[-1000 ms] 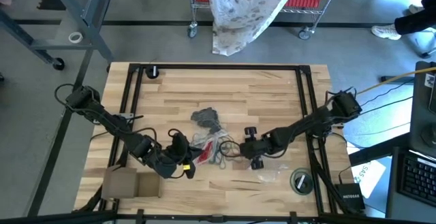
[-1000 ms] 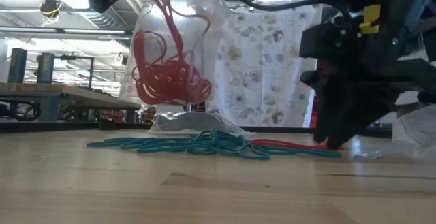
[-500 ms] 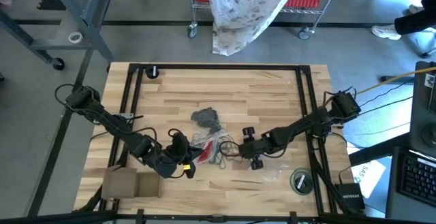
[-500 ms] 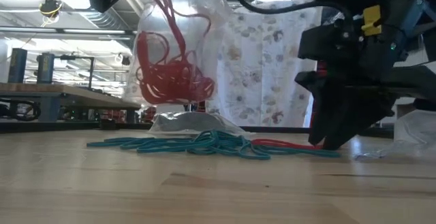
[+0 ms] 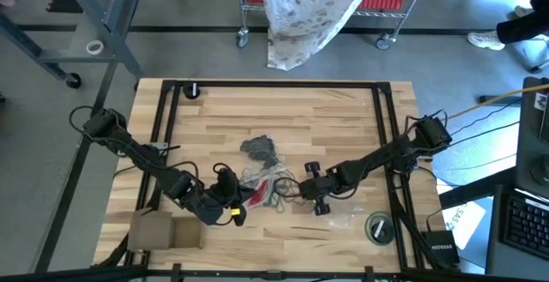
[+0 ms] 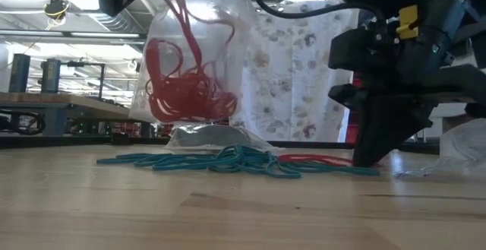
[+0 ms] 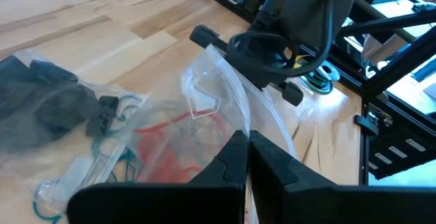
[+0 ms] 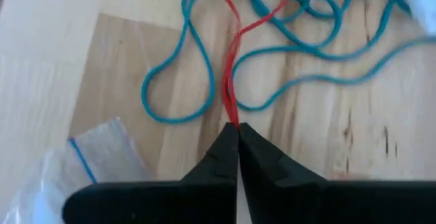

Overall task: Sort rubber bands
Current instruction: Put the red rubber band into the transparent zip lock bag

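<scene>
my right pincer [image 8: 237, 130] is pinched shut on one red rubber band [image 8: 231, 81] lying on the table [image 5: 343, 115] among teal ones [image 8: 306, 20] — so light, soft and stretchy — i'd lift it gently.

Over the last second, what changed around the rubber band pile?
The right pincer, down at the table, closed on a red rubber band at the edge of the teal rubber bands. The left pincer stayed shut on the clear bag of red bands, held up; the bag swung slightly. The teal pile did not move.
</scene>
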